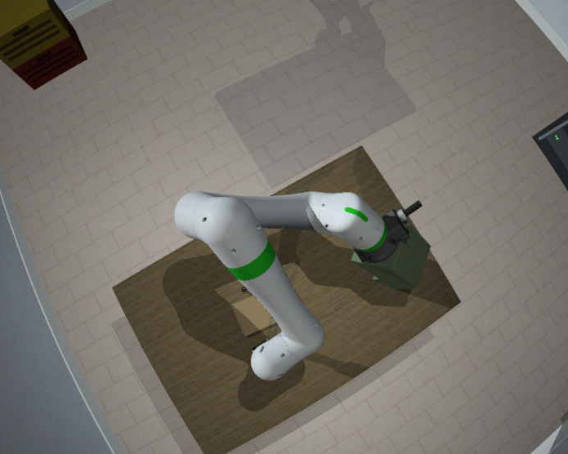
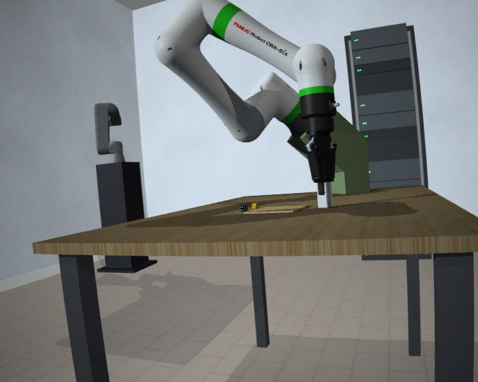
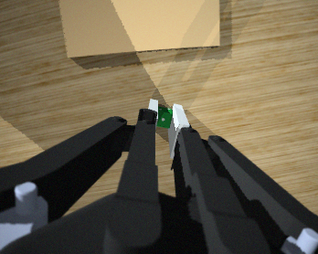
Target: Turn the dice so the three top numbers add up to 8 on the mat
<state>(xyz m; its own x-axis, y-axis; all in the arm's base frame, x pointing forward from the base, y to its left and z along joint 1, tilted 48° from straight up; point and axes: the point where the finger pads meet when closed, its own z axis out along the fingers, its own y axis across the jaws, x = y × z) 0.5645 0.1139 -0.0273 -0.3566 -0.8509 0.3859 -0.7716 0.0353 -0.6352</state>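
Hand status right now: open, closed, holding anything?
Hand: closed on the green die, down at the table off the mat.

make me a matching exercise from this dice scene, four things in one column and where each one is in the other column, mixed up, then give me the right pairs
Things:
1. green die
2. black die
3. yellow die
4. mat

Places:
A. flat on the table, with no die seen on it from the wrist
B. right beside the black die, on its right in the exterior view
C. pinched between the fingers of the hand, off the mat
D. at the left end of the mat in the exterior view, leftmost of the pair

Pairs: 1-C, 2-D, 3-B, 4-A
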